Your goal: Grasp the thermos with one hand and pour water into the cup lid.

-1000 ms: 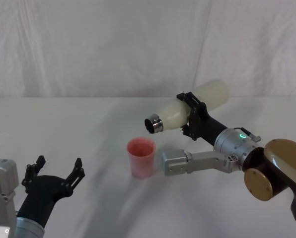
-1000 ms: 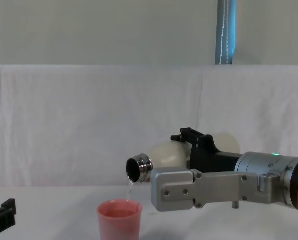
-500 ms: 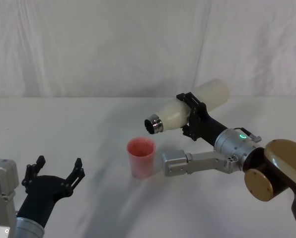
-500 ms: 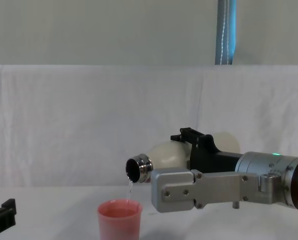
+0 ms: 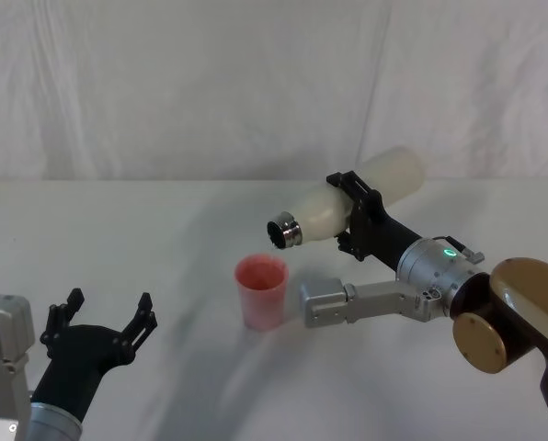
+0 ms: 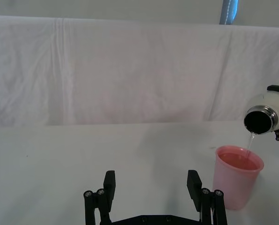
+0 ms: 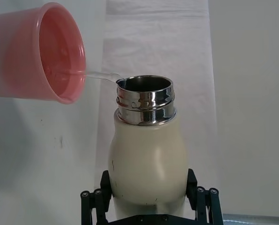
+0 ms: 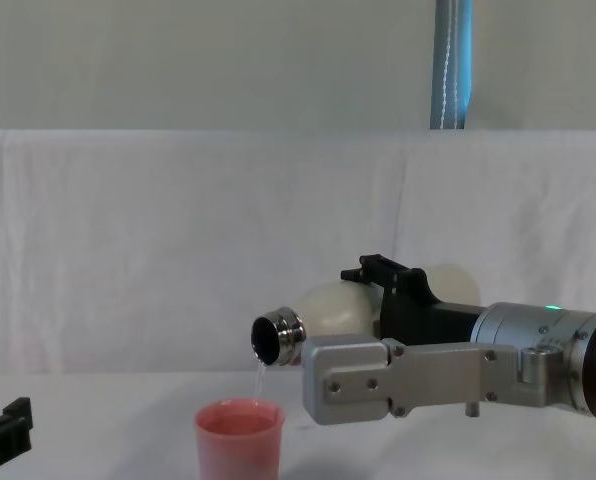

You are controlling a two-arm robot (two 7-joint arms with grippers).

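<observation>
Cream-white cylindrical thermos (image 5: 361, 196) with shiny steel neck; small pink plastic cup lid (image 5: 261, 291); black right claw (image 5: 359, 217); white cloth-covered worktop (image 5: 164, 239).

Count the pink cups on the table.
1. The cup lid stands upright on the white table, just below the tilted thermos held by the right gripper; a thin water stream falls into it. The left gripper waits open at near left.

Our right gripper (image 5: 355, 219) is matte black plastic on a silver cylindrical wrist lit by a small green lamp, beside a grey screwed bracket and a bronze-coloured rounded joint. Our left gripper (image 5: 103, 321) has black notched fingers (image 6: 109, 183) with small screws.
</observation>
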